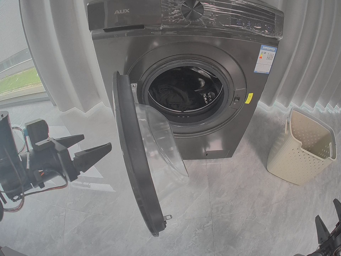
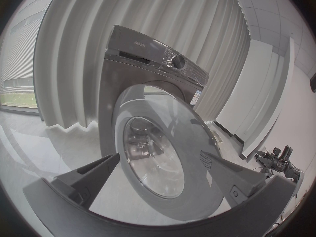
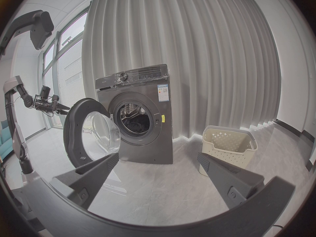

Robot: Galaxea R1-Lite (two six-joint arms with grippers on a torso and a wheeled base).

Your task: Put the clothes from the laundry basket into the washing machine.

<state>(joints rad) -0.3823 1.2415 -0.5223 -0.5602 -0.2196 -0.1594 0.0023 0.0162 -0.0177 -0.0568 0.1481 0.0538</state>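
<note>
Right, nearest to me the right gripper (image 3: 157, 155) hangs low at about 5 o'clock, its fingers (image 3: 89, 178) spread wide apart over the grey tiled floor (image 1: 231, 214). At 9 o'clock the left gripper (image 1: 97, 141) sits a little farther out, its fingers (image 1: 90, 155) likewise parted and holding nothing, pointing toward the door (image 1: 133, 153) of the washing machine. That door stands swung wide on its left hinge, nearly edge-on to me between 6 and 7 o'clock, with its clear bowl (image 1: 160, 146) bulging to the right. The left gripper is near the door's outer face but apart from it. At 3 o'clock the cream laundry basket (image 1: 287, 160) stands upright on the floor, just right of the machine and not touching it, and I can see its perforated inner walls. At 12 o'clock the washing machine (image 1: 220, 132) faces me, and the clothes (image 1: 181, 89), a dark heap, lie inside the drum behind the open porthole. Farthest back hangs a pale pleated curtain (image 1: 309, 54), with a window (image 1: 17, 72) at 10 o'clock.
</note>
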